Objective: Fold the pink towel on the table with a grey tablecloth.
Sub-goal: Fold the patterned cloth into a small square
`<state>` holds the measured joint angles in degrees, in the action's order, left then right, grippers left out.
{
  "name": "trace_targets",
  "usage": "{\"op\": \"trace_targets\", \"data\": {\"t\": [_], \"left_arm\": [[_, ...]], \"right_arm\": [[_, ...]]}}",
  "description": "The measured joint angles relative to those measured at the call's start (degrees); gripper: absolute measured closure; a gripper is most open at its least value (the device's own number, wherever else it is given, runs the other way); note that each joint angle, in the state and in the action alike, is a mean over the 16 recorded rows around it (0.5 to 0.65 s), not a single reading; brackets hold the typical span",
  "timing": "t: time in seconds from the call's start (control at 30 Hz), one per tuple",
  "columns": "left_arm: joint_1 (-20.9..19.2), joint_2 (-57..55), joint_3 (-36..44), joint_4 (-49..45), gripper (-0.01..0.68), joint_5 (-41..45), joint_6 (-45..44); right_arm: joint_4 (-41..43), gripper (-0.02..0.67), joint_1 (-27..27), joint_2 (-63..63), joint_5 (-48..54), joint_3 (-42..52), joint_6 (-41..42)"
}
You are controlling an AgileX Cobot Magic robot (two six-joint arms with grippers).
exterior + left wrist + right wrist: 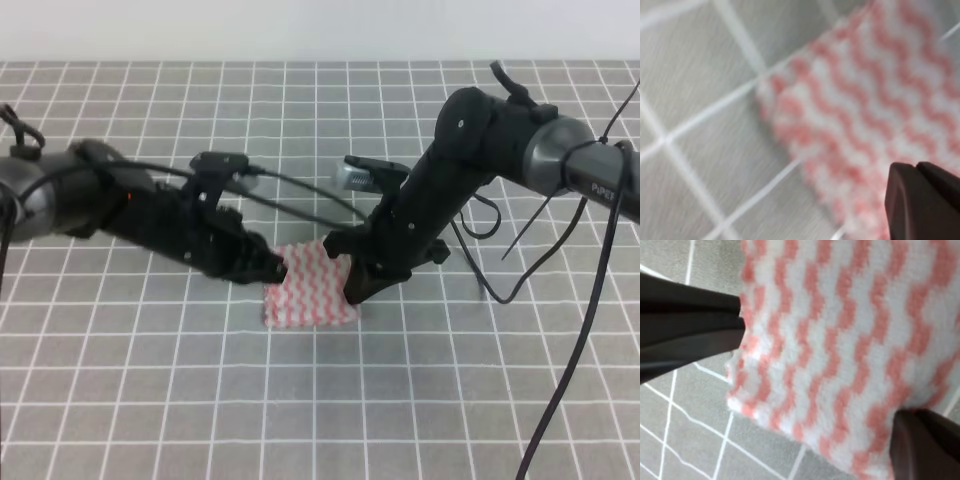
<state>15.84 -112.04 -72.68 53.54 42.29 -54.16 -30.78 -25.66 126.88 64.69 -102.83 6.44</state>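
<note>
A small pink towel (310, 288) of thin cloth, striped with wavy pink-and-white zigzags, lies on the table with a grey tablecloth (320, 400) marked by a white square grid. The towel sits between the two gripper tips, near the middle of the table, and looks like a compact, roughly square patch about two grid squares wide. Its far edge rises slightly toward the grippers, while its near edge lies flat on the cloth.

The left gripper (272, 268), black and slender, reaches in from the towel's left side and meets the towel's upper left edge. In the left wrist view, one dark fingertip (922, 200) sits over the striped cloth at the lower right, with the towel's blurred corner and bare grey grid beyond it. Whether its jaws are parted or pressed together cannot be told.

The right gripper (358, 288), also black, comes down steeply onto the towel's right edge. In the right wrist view, one dark finger (687, 327) touches the towel's edge at the left, and the other finger (927, 445) rests against the cloth at the lower right, so the jaws stand wide apart with the striped fabric spanning between them.

Black cables (560, 300) hang from the right arm beyond the towel.
</note>
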Motion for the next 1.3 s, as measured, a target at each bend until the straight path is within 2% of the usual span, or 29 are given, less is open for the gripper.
{"op": "trace_targets", "data": {"t": [0.5, 0.83, 1.3], "left_arm": [[0.2, -1.9, -4.3, -4.5, 0.673, 10.5, 4.9], [0.2, -3.4, -4.2, -9.6, 0.673, 8.8, 8.6], [0.2, -0.8, -6.4, -9.8, 0.673, 5.3, 9.6]], "right_arm": [[-1.1, 0.664, 0.0, -1.4, 0.9, 0.0, 0.0], [-0.9, 0.664, 0.0, 0.5, 1.2, 0.0, 0.1], [-0.2, 0.664, 0.1, 0.2, -0.5, -1.8, 0.1]]}}
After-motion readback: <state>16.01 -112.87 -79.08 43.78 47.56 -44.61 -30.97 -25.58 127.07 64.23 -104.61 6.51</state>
